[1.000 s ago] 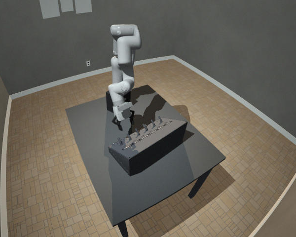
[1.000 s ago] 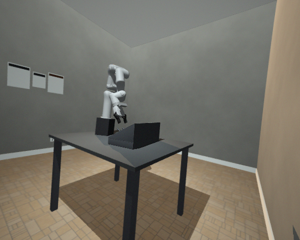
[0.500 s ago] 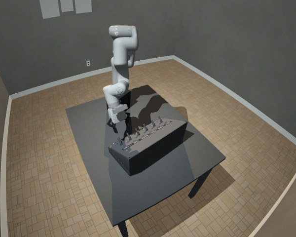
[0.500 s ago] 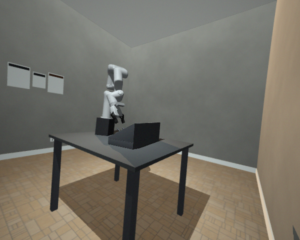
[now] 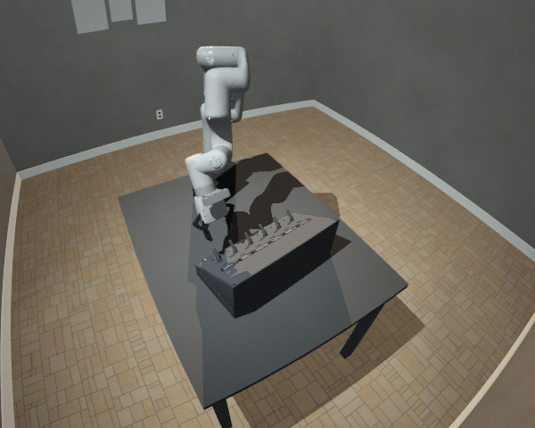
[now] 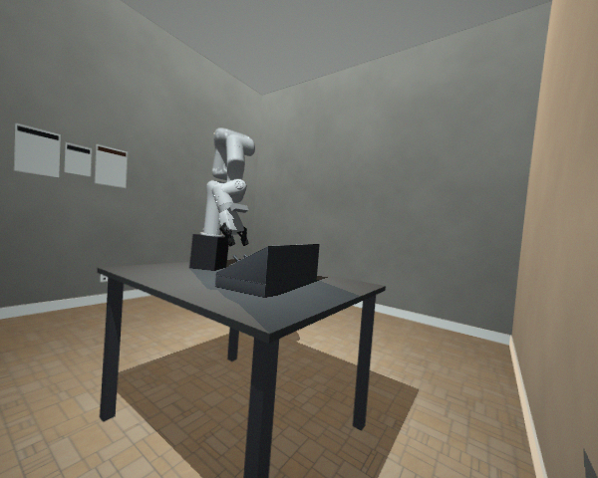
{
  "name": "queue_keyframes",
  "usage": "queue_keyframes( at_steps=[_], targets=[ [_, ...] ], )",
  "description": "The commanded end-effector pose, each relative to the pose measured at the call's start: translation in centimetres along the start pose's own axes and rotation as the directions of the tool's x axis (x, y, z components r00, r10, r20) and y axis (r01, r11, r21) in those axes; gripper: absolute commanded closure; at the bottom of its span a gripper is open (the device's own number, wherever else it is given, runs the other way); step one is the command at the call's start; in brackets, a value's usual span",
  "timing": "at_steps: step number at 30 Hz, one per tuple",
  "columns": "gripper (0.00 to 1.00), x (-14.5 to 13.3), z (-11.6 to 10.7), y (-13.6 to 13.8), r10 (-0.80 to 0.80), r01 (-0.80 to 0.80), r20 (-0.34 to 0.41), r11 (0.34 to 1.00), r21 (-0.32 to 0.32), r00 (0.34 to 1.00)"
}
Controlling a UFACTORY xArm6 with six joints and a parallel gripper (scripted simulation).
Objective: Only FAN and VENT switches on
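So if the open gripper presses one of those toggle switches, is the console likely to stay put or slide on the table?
The console probably slides rather than tips: it is a long, low wedge resting flat on the smooth dark table. It looks rigid, so a push on a switch would pass into the whole box. The gripper hangs open, so nothing braces it.

The table [image 5: 166, 258] has a smooth, dark top with a soft sheen that catches light. The console [image 5: 276, 271] looks like matt dark metal or plastic, with small grey levers [image 5: 262, 229]. The arm [image 5: 217, 115] wears glossy white plastic shells. The floor [image 5: 74, 285] resembles matt wooden parquet; the walls [image 6: 392, 179] look flat-painted.
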State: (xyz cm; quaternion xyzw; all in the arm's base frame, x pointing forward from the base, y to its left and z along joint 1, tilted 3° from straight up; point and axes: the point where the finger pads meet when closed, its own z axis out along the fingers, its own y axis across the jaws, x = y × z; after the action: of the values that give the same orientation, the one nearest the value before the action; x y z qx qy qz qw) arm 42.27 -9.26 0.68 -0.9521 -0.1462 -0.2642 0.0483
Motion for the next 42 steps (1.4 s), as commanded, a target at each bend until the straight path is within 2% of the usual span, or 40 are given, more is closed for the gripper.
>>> queue_keyframes(
  at_steps=[1, 42],
  targets=[
    [0.0, 0.15, -0.05, 0.07, -0.001, 0.001, -0.003, 1.0, -0.002, 1.0],
    [0.0, 0.15, -0.05, 0.58, -0.001, 0.001, -0.003, 1.0, -0.002, 1.0]
  ],
)
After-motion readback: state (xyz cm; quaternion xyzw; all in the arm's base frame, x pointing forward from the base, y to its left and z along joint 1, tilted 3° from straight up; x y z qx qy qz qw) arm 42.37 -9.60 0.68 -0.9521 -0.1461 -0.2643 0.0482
